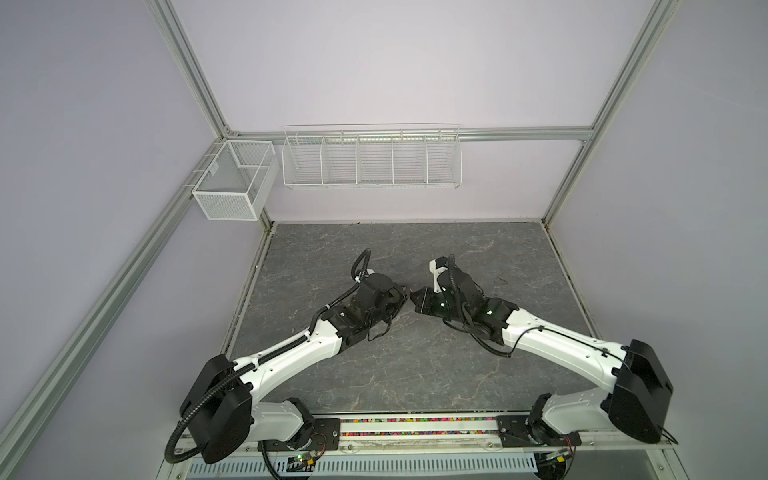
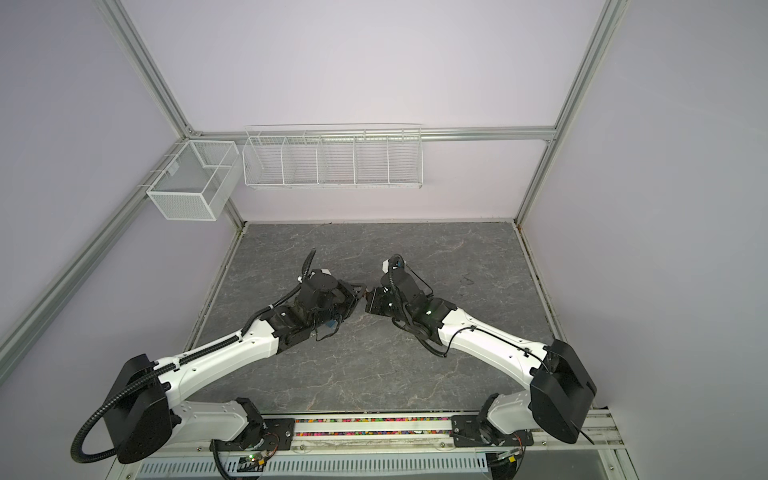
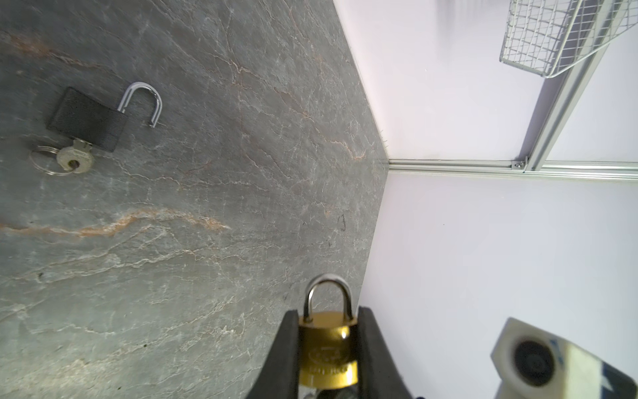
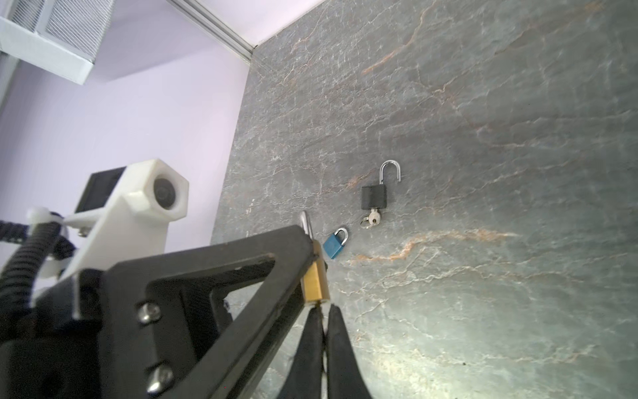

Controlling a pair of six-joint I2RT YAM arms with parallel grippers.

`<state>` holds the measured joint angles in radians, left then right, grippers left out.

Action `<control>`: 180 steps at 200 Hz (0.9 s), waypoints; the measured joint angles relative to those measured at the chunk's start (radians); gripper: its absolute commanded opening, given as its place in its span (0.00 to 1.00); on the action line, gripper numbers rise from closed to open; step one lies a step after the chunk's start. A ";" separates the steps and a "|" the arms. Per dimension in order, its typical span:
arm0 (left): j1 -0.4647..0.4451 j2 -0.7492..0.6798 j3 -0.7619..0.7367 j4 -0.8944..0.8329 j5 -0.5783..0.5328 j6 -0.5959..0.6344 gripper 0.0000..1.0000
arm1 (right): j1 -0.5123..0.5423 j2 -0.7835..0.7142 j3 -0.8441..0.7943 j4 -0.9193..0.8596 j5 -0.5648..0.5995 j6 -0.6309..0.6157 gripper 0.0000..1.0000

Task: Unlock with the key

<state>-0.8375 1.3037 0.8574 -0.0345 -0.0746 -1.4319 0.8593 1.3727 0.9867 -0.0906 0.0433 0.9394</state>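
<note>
Brass padlock (image 3: 328,349): small, rigid, smooth, probably slippery; pinched across body flanks by left gripper (image 3: 328,312), shackle (image 3: 328,281) closed. Right gripper (image 4: 322,309) pressed together at padlock's keyhole end; key unseen.

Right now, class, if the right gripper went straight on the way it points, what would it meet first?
The brass padlock, at the end opposite its shackle. The left gripper holds it directly ahead of the right gripper, whose tips sit almost against it; whether they touch is unclear.
</note>
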 measured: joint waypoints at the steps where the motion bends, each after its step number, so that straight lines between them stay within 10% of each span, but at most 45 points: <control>1: 0.000 0.000 0.000 0.001 0.000 0.000 0.00 | 0.000 -0.002 -0.001 0.001 0.000 0.002 0.06; 95: 0.006 -0.067 -0.061 0.138 0.043 0.000 0.00 | -0.017 -0.093 -0.077 0.113 -0.043 0.156 0.07; 130: 0.008 -0.085 -0.020 0.029 0.048 0.115 0.00 | 0.002 -0.111 0.007 -0.033 -0.005 0.022 0.49; 180: -0.039 -0.192 -0.032 -0.051 -0.045 0.441 0.00 | -0.011 -0.142 0.178 -0.344 0.064 -0.219 0.70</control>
<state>-0.8768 1.1114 0.8257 -0.0860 -0.1196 -0.9909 0.8482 1.2308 1.1645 -0.4351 0.1070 0.7204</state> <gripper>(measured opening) 0.215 0.683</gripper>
